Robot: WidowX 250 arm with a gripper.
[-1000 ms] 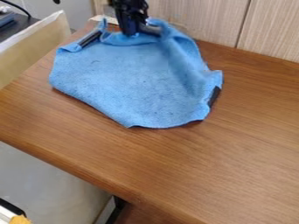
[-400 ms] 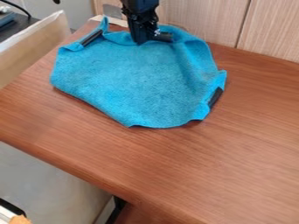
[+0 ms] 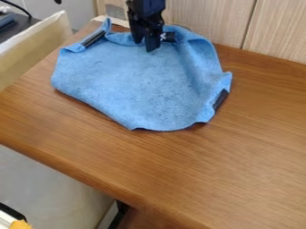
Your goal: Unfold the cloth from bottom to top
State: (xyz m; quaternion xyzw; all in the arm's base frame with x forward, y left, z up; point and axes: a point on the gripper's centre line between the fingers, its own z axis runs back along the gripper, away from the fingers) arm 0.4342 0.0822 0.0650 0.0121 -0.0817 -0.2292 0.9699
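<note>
One blue cloth [image 3: 131, 85] on wood surface, black hand [image 3: 144, 46] at its top edge, fingers apart.
Cloth lies spread but uneven at the far end of the surface [image 3: 239, 156], near the wood-grain panels [image 3: 278, 31]; top edge bunched and curled up, right side creased lengthwise, bottom edge rounded and lying low. Three dark strips on the cloth: one at upper left [image 3: 92, 39], one just right of the hand [image 3: 168, 36], one on the right edge [image 3: 221, 99]. Hand points down over the upper part, slightly right of the top edge's middle, small gap between fingertips; can't tell if they touch fabric. Pale board [image 3: 36, 40] left of the surface, orange item [image 3: 20, 224] in the bottom left corner.
</note>
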